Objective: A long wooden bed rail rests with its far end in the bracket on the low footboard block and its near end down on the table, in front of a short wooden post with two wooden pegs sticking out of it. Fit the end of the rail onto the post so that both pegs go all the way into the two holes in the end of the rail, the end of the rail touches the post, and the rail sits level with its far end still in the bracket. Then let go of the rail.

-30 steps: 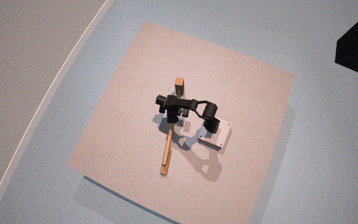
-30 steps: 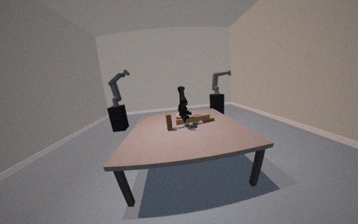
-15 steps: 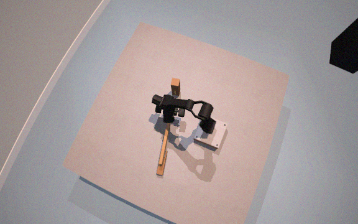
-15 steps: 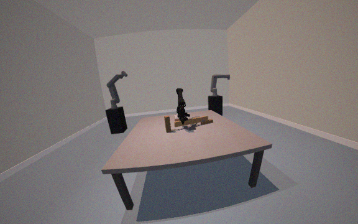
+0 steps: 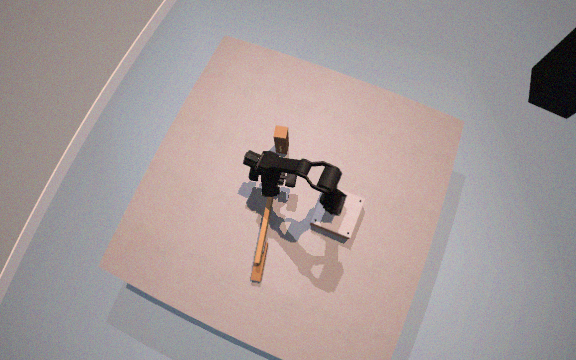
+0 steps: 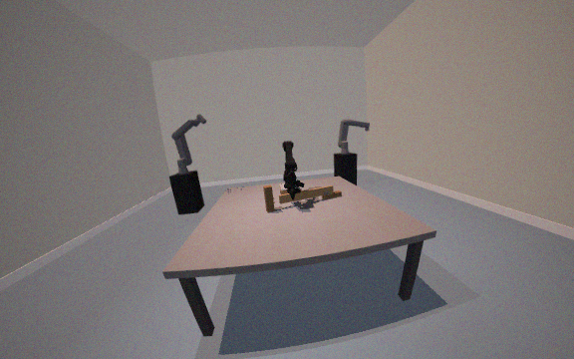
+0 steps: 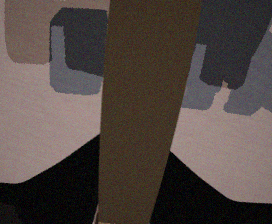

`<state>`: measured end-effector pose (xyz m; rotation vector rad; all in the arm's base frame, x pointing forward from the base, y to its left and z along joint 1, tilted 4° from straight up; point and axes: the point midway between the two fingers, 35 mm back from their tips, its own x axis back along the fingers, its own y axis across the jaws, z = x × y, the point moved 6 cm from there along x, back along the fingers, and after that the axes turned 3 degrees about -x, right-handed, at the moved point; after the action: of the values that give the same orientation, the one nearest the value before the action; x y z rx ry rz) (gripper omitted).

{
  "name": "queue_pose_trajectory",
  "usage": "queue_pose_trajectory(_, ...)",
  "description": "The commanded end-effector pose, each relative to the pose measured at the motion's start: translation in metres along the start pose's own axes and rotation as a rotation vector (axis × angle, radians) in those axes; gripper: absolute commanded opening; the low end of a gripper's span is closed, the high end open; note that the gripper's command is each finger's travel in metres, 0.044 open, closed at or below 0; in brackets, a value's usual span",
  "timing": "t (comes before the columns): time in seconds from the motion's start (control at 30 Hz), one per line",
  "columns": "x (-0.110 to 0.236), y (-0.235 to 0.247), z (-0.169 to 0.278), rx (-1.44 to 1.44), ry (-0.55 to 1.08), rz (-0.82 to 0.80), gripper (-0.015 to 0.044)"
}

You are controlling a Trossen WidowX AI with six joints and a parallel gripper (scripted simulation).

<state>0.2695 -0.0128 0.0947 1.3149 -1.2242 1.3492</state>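
Observation:
The long wooden rail (image 5: 262,235) (image 6: 309,193) (image 7: 147,96) runs from the footboard block (image 5: 257,274) (image 6: 336,193) toward the short upright post (image 5: 281,138) (image 6: 268,198). My gripper (image 5: 270,189) (image 6: 293,192) (image 7: 127,139) is shut on the rail near its post end and holds that end off the table (image 5: 193,200) (image 6: 292,239). In the exterior view the rail end stands a little short of the post. The arm hides the rail end and the pegs from above. In the wrist view the rail fills the middle, with a dark finger on each side.
The arm's white base plate (image 5: 342,221) sits right of the rail. Off the table stand two grey arms on black pedestals (image 6: 186,191) (image 6: 346,168); one pedestal (image 5: 570,67) also shows in the top view.

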Motion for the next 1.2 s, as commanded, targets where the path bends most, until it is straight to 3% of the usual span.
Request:
queue_pose_trajectory(0.0,0.001,-0.002,0.002,0.002,0.001,0.005,0.0)
queue_pose_trajectory(1.17,0.001,-0.002,0.013,0.002,0.002,0.005,0.0)
